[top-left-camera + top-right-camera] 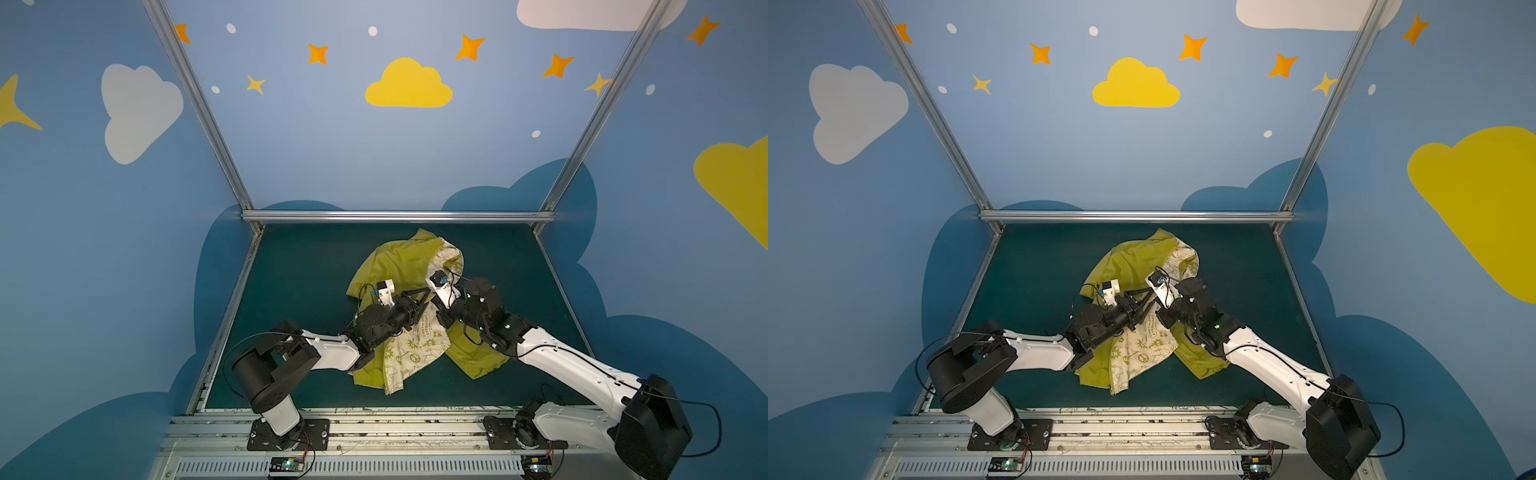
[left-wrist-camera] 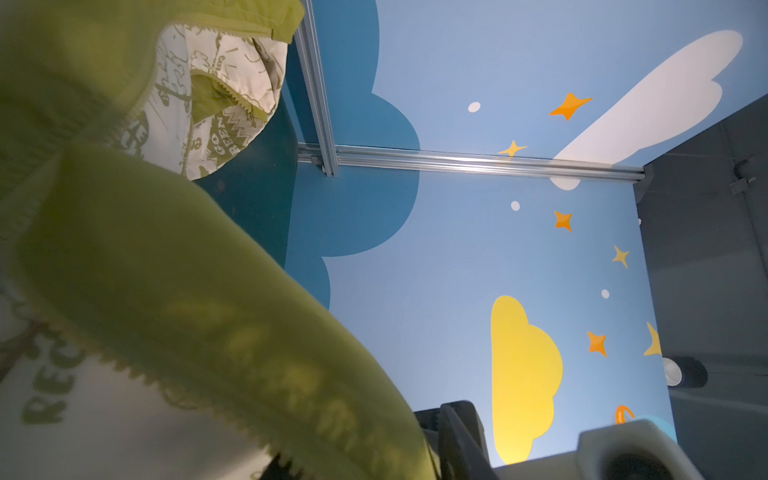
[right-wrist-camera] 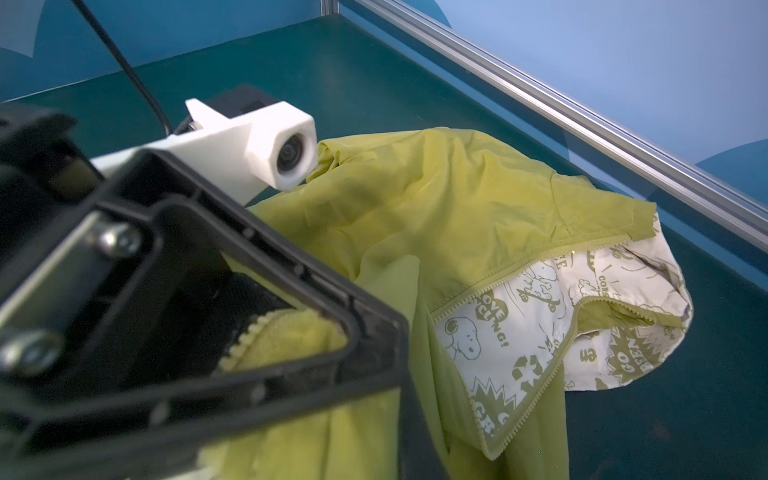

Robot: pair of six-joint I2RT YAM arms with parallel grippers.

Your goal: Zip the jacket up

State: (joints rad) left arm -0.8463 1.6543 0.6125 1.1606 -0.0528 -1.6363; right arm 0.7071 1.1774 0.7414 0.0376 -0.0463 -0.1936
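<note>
The jacket (image 1: 399, 266) lies crumpled and unzipped at the centre of the desk (image 1: 299, 266), lining (image 1: 409, 349) spread toward 6 o'clock. The left tool (image 1: 420, 302), from 8 o'clock, straddles a toothed zipper edge (image 3: 266, 328); firm grip cannot be told. The right tool (image 1: 441, 321), from 4 o'clock, is fully closed; held cloth is hidden. Both meet there, presumably to align the zipper halves.

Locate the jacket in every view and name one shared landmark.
Top view: jacket at lower centre.
Top view: jacket at lower centre too.
Left wrist: jacket fills the left half, blurred.
Right wrist: jacket spans centre to right.
Landmark: its cream printed hood lining.
</note>
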